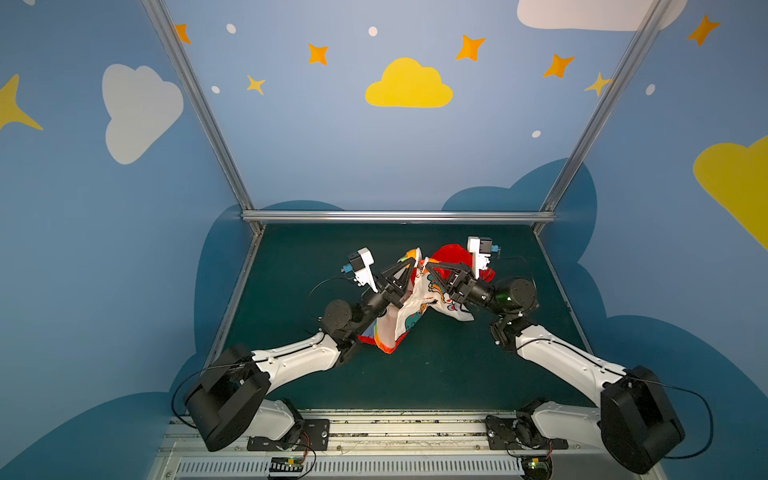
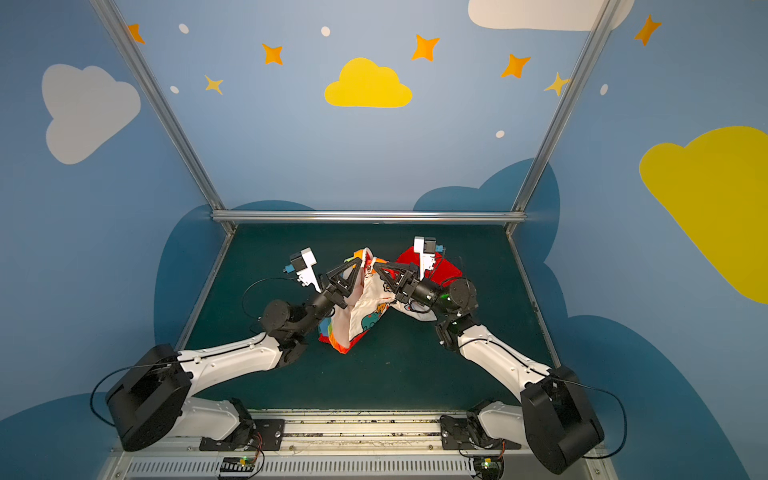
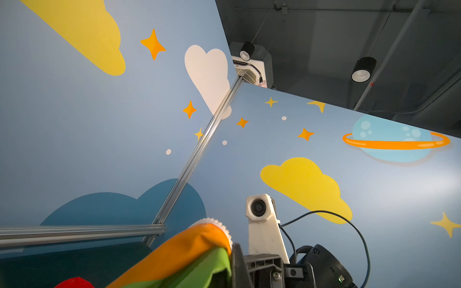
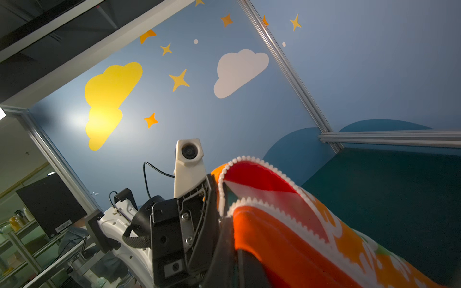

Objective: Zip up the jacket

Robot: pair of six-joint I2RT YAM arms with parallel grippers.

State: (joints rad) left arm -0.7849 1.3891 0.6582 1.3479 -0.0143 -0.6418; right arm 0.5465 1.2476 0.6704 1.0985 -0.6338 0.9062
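The jacket (image 1: 409, 318) hangs bunched above the mat's middle, its white cartoon lining facing out in both top views (image 2: 365, 316), with the red hood (image 1: 451, 254) at the back. My left gripper (image 1: 412, 262) and right gripper (image 1: 429, 264) meet tip to tip at the jacket's top edge, each shut on fabric. In the left wrist view, orange and green cloth (image 3: 179, 251) edged with white zipper teeth (image 3: 217, 222) covers my jaws. The right wrist view shows two rows of zipper teeth (image 4: 274, 172) lying apart over orange fabric (image 4: 287, 249). The zipper pull is hidden.
A dark green mat (image 1: 436, 374) covers the table. An aluminium rail (image 1: 395, 216) runs along its back edge, with slanted posts at both corners and blue painted walls behind. Both arm bases sit at the front edge (image 1: 386, 428).
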